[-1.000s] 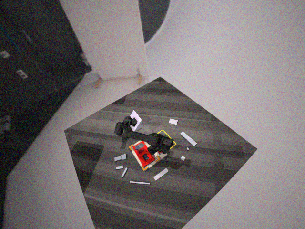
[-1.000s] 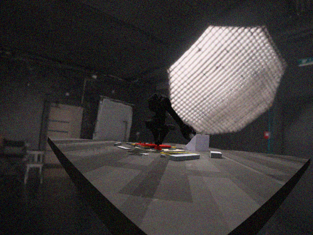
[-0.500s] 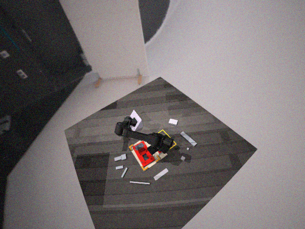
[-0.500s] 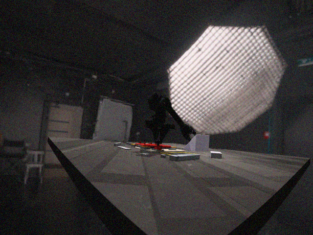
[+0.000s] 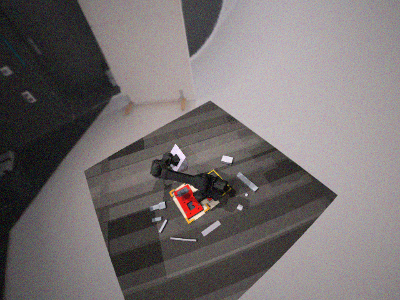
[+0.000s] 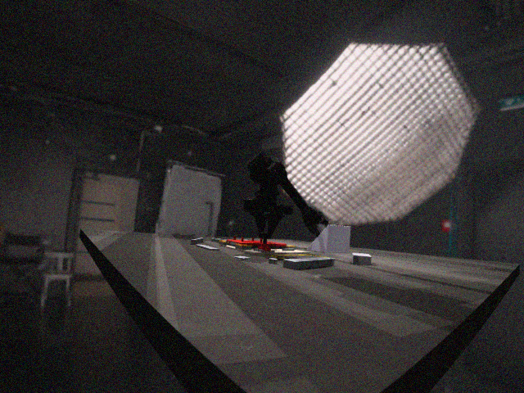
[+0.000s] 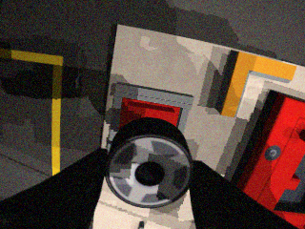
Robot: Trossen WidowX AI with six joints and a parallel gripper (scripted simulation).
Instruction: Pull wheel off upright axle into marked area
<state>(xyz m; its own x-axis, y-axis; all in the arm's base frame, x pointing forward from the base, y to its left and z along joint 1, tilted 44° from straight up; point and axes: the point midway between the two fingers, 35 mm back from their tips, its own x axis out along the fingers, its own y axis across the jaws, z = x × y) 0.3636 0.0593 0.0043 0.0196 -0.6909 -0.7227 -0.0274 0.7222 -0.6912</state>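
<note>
The black wheel (image 7: 127,185), its grey spoked face visible, sits between the fingers (image 6: 264,230), outside the yellow-outlined area (image 5: 213,170) (image 6: 291,255) (image 7: 56,119).

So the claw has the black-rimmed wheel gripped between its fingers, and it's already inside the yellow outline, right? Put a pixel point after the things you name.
Not quite: the gripper (image 7: 149,163) does hold the black-rimmed wheel (image 7: 122,190), but the wrist view shows the wheel over the pale board (image 7: 152,57), beside the yellow outline (image 7: 56,124).
</note>
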